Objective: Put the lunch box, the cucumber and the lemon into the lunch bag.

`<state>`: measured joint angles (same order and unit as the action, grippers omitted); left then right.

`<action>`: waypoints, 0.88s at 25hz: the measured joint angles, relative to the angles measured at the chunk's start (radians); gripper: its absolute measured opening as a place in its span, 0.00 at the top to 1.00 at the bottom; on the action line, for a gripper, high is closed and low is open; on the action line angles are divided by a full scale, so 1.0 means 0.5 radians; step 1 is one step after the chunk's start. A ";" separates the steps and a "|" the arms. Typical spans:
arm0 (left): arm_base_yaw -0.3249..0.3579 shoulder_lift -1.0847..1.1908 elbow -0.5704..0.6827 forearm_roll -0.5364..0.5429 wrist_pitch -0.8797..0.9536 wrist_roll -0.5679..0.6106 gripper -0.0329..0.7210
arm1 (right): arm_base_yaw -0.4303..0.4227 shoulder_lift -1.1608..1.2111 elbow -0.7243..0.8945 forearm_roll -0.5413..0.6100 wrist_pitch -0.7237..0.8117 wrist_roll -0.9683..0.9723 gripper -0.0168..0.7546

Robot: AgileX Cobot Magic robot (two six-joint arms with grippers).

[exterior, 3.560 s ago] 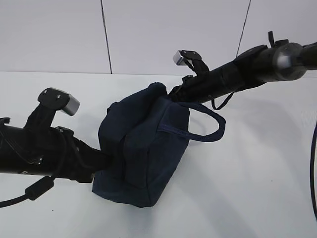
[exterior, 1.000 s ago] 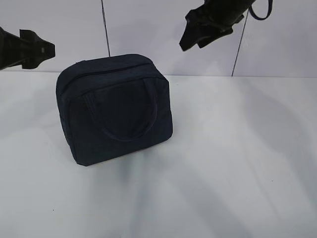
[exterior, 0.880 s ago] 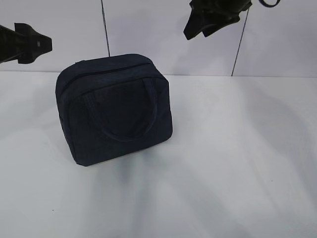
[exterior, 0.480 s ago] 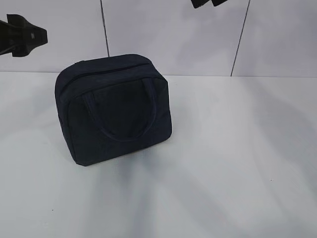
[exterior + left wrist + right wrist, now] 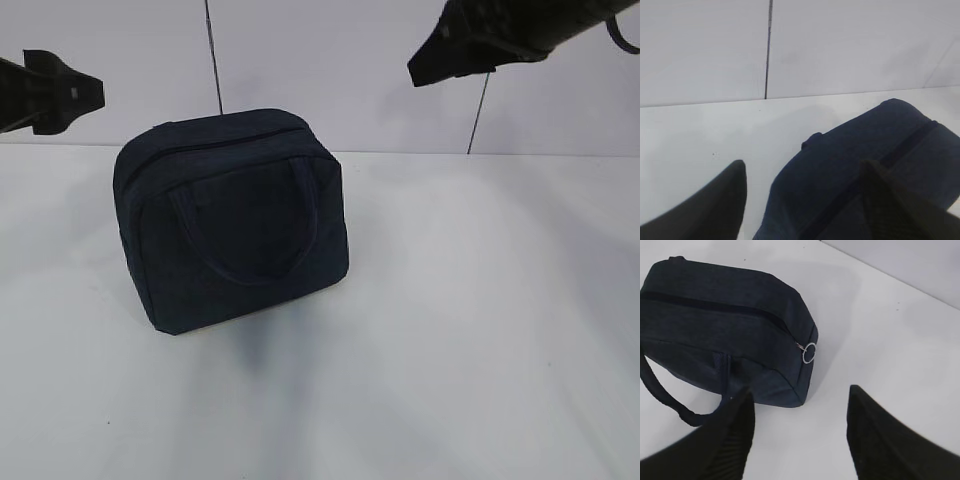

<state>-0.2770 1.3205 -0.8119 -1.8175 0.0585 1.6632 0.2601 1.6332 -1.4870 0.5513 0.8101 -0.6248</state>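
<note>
- The lunch bag (image 5: pixel 232 218) is standing upright on the white table (image 5: pixel 480 320), left of centre, with one loop handle (image 5: pixel 245 225) sticking out from its near face.
- The zipper (image 5: pixel 715 307) is appearing fully closed along the top of the bag, with the silver ring pull (image 5: pixel 809 352) hanging at one end.
- The lunch box, the cucumber and the lemon are not showing in any view; judging from the closed bag and the otherwise bare table, they are probably already inside, so the task is looking finished or nearly so.
- The left gripper (image 5: pixel 805 200) is hovering above and beside the bag with its jaws apart, holding nothing.
- The right gripper (image 5: pixel 800 440) is hanging above the bag's ring-pull end, jaws likewise apart and empty.
- The exterior view is showing only dark gripper tips at its upper left and upper right; their jaw spacing is not readable there.
- Only the right wrist view is showing the ring pull; the left wrist view is showing the zipper line from the other end.
</note>
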 joint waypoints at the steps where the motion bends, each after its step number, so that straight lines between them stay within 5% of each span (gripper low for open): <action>1: -0.022 0.000 0.000 0.000 0.000 -0.002 0.28 | 0.000 -0.061 0.085 0.009 -0.074 -0.028 0.38; 8: -0.089 -0.009 0.000 0.000 0.000 -0.002 0.28 | 0.000 -0.494 0.678 0.024 -0.381 -0.093 0.38; 18: -0.090 -0.009 0.005 0.000 -0.008 -0.002 0.29 | 0.000 -1.213 1.330 0.030 -0.387 -0.018 0.39; 22: -0.090 -0.010 0.042 0.000 -0.009 -0.002 0.29 | 0.000 -1.541 1.510 -0.253 -0.293 0.273 0.39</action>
<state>-0.3222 1.3153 -0.7909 -1.8175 0.0541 1.6623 0.2601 0.8626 -0.7319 0.4246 0.6633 -0.4882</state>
